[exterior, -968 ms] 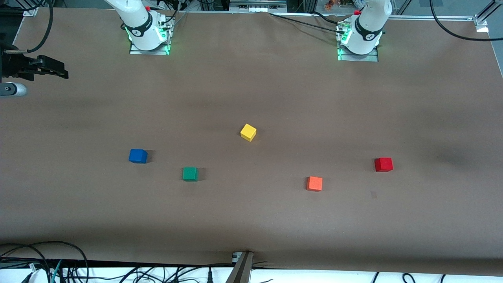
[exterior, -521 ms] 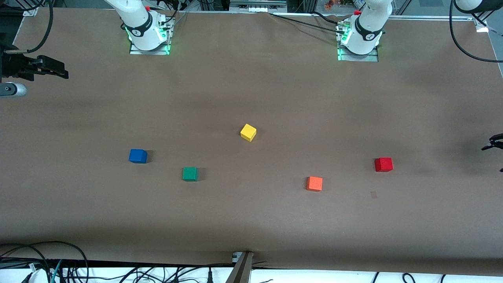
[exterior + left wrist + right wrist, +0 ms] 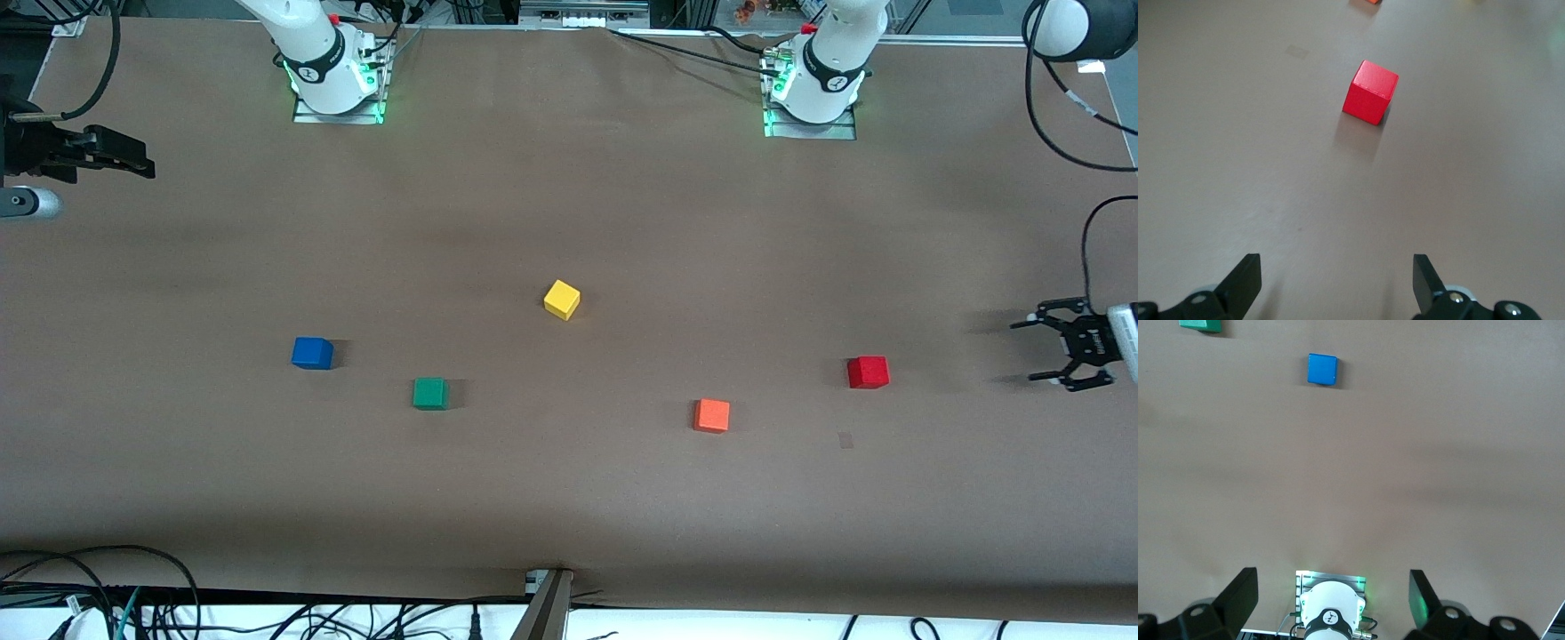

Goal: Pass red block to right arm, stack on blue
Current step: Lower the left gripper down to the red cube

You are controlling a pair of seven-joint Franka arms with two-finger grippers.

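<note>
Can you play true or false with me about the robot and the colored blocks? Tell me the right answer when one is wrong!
1. The red block sits on the blue block. False: both rest apart on the table.
2. The left gripper is open and empty. True.
3. The right gripper holds the green block. False: it waits open at the table's edge.
4. The orange block lies nearer the front camera than the yellow block. True.
</note>
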